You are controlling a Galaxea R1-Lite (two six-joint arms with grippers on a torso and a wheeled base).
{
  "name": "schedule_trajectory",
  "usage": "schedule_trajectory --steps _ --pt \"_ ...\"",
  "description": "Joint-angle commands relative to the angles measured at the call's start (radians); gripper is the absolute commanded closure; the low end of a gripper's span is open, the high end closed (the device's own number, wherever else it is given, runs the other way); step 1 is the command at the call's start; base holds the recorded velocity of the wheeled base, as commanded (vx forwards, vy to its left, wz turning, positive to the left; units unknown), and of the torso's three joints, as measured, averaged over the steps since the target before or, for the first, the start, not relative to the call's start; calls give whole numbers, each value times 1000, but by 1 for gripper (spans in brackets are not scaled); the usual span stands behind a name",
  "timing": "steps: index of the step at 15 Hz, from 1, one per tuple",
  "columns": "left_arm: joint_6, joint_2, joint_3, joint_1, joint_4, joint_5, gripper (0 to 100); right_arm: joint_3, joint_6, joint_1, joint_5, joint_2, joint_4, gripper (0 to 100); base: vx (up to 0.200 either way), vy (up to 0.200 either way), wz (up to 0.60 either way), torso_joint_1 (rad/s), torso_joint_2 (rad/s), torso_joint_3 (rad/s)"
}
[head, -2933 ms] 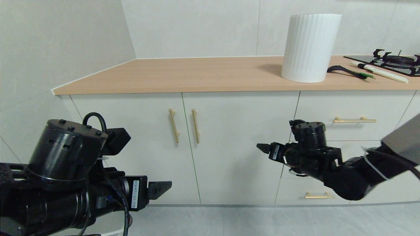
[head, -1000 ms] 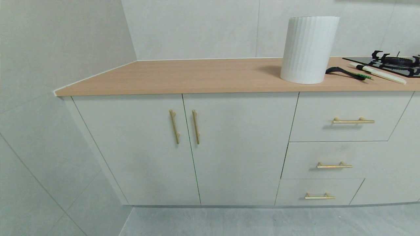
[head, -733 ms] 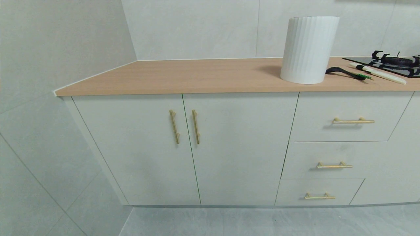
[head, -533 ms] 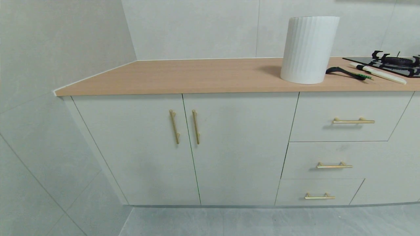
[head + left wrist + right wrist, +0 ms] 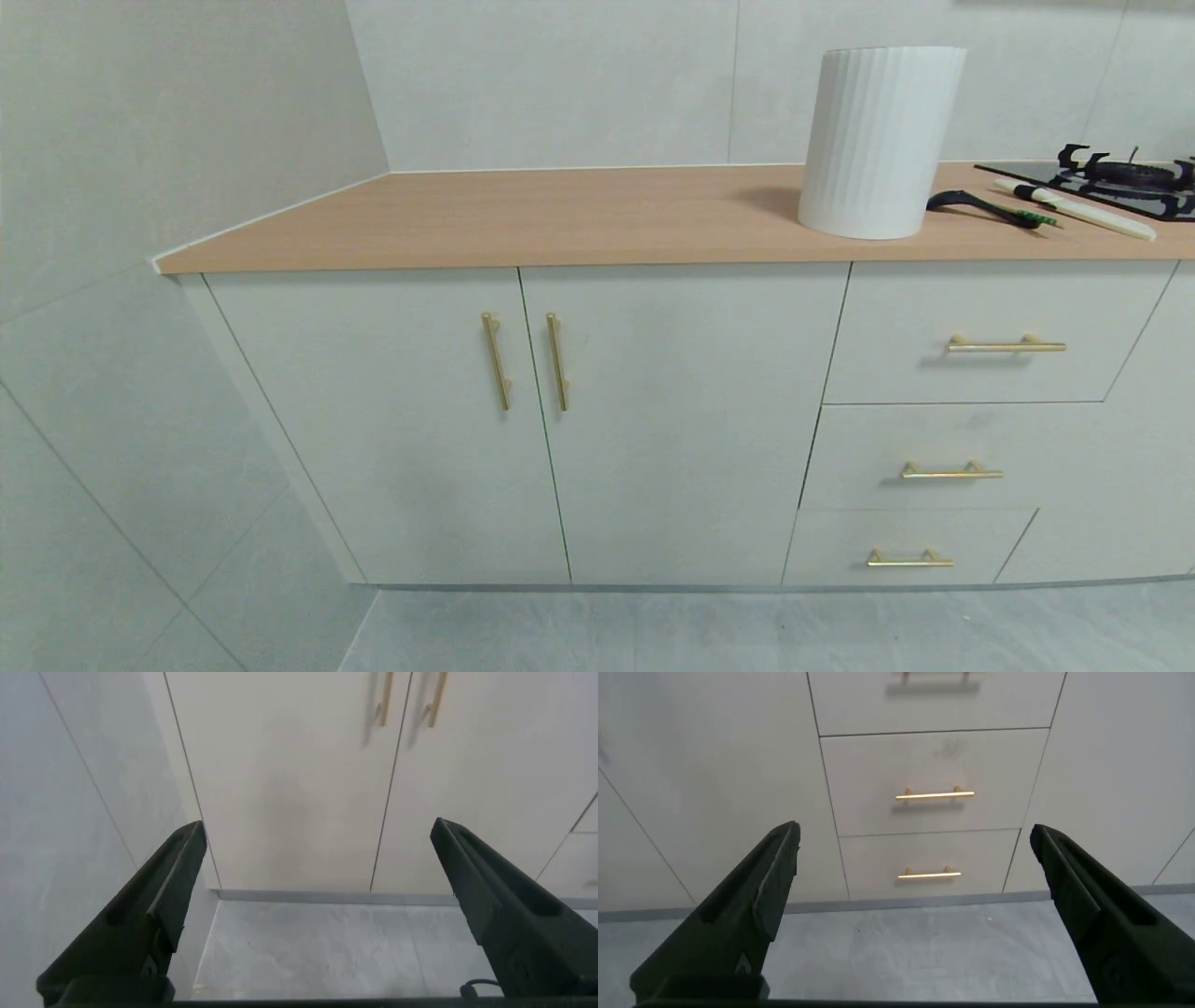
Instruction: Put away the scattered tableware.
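Wooden worktop (image 5: 560,215): carries a white ribbed holder (image 5: 878,140), upright, towards the right. Black spoon (image 5: 971,203): flat on the worktop, just beside the holder's right. Cream utensil (image 5: 1092,213): flat, beyond the spoon, at the stove (image 5: 1125,175) edge. Left claw (image 5: 316,831): spread wide, empty, low before the cupboard doors (image 5: 290,784). Right claw (image 5: 913,831): spread wide, empty, low before the drawers (image 5: 934,779).

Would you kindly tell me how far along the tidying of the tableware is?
Nothing looks done: the black utensil, green-tipped stick and white utensil lie loose on the countertop beside the white ribbed holder. Nothing is in hand: the left claw and right claw are open and empty, facing the cabinet fronts. All three pieces are left.
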Motion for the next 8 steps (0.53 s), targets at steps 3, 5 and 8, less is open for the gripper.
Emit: schedule_trajectory --steps 3,5,8 --pt "-4 2 0 0 -2 0 0 0 0 0 -2 2 2 0 0 0 0 0 0 0" --pt "-3 0 0 0 0 0 0 0 0 0 0 2 2 0 0 0 0 0 0 0" --pt "-3 2 0 0 0 0 0 0 0 0 1 2 2 0 0 0 0 0 0 0"
